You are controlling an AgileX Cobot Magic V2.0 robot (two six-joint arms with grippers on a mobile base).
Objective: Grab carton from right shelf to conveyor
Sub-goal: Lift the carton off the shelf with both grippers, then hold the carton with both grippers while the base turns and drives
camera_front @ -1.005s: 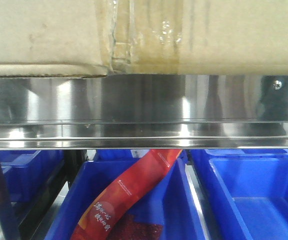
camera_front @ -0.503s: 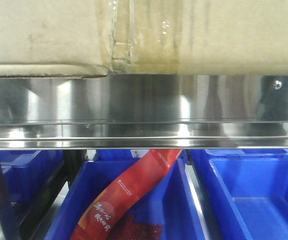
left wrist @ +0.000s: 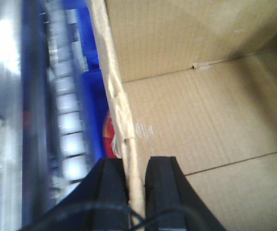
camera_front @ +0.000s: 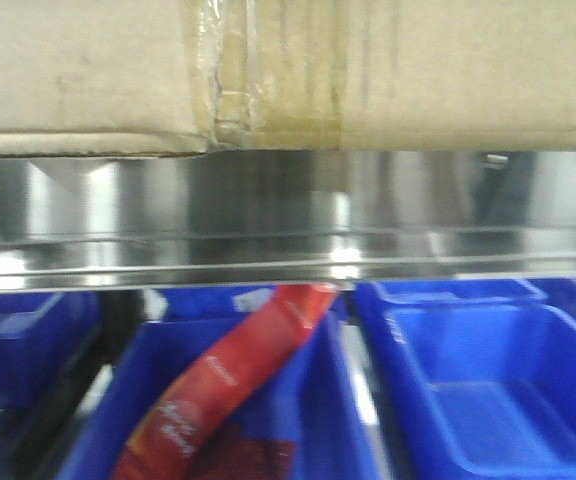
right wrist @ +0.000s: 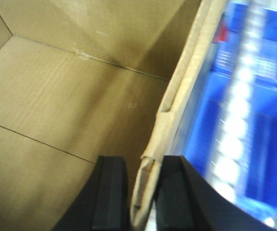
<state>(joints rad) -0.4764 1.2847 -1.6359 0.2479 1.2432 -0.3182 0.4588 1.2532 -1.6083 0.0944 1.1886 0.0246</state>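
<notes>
Since half a second ago everything in the front view has slid left and gone soft with motion blur. The blue bins [camera_front: 468, 380] and the red packet [camera_front: 238, 370] below the rail shifted a lot and the carton's tape seam only a little, so I judge the carton is travelling with the rig.

The carton [camera_front: 418, 80] appears directly above the steel front rail of the right shelf [camera_front: 168, 210], its bottom edge right at the rail's top. I can't tell whether it's touching or just lifted.

The left gripper [left wrist: 136, 168] is pinched on a carton side wall, one finger inside and one outside. The right gripper [right wrist: 143, 166] is clamped the same way on the opposite wall. Both wrist views look down into the open, empty box.

Step in hand, my call: carrying the carton away from the shelf, both holds on. Next it needs keeping level and swinging toward the conveyor with the arms moving together so the thin walls don't tear or slip.

Hidden: the conveyor is in no view. The carton's top is cut off above the rail. The outer sides of both wrist views are blurred, and the packet print is unreadable.
</notes>
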